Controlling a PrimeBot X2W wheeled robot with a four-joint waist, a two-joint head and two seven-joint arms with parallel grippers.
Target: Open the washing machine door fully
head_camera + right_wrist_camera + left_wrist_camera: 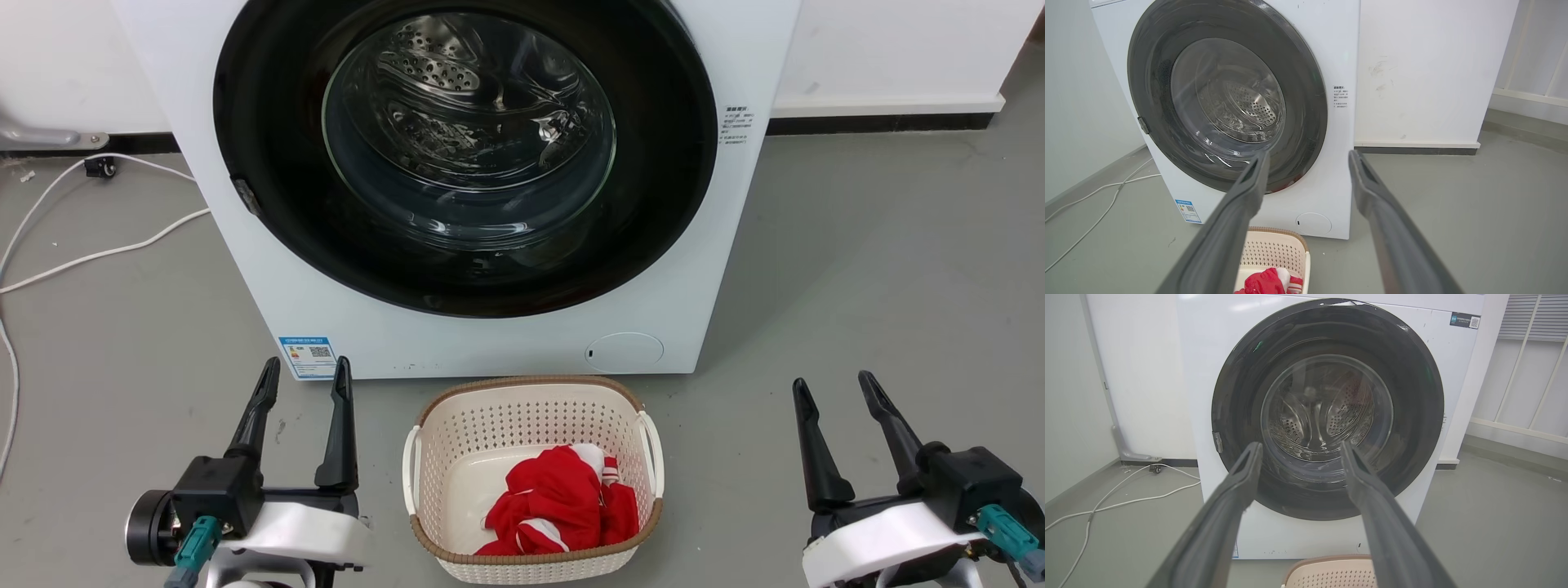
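The washing machine door [269, 122] lies shut, straight ahead of me. My left gripper [305, 369] and right gripper [833, 382] gape empty; the apparent latch tab [246, 196] on its left rim sits nearer my left.

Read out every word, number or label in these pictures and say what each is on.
No text is legible.
Blue label with QR code, low on the washing machine front: too small to read.
Block of small print beside the washing machine door: blurred.
Dark sticker with QR code, upper corner of the machine: too small to read.
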